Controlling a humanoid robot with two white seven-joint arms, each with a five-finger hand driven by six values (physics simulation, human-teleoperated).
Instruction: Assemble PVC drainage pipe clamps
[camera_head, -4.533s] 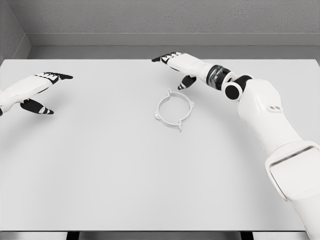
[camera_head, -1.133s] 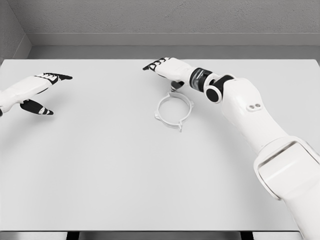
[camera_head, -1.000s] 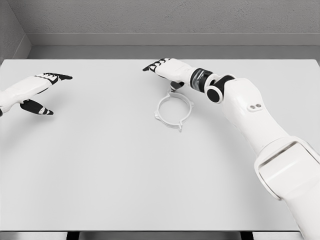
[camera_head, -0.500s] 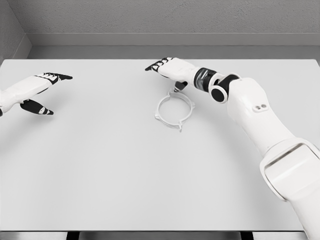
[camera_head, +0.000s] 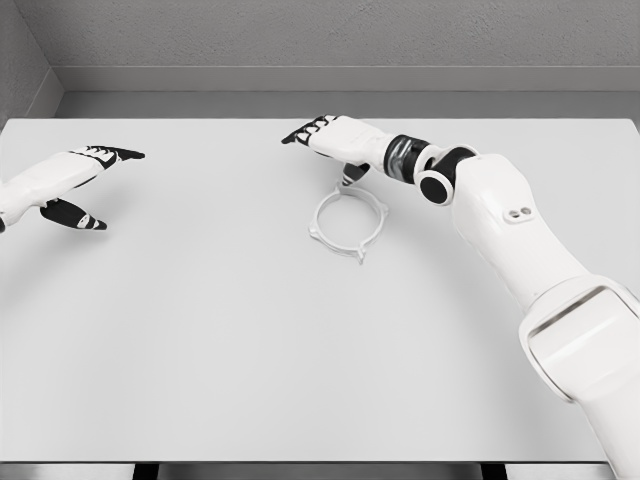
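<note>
Grey textured wall at the back, with a darker strip of floor between it and the far edge of a wide white bench.

Far left, over the bench: left hand, palm down, fingers stretched out and relaxed, dark fingertips pointing right, thumb hanging below, holding nothing. Only the hand and a short stretch of white forearm in view at the picture's edge.

Near the middle, slightly toward the far side: white pipe clamp, a thin ring with small lugs sticking out around its rim, lying flat on the bench. Well apart from the left hand.

Just beyond the ring's far edge: right hand, fingers extended and loosely spread, dark tips aimed left, thumb pointing down to just above the ring's far rim. Contact between thumb tip and ring impossible to tell. Nothing gripped.

Further right: dark wrist joint, then the white right arm running down toward the lower right corner, crossing above the bench's right side.
</note>
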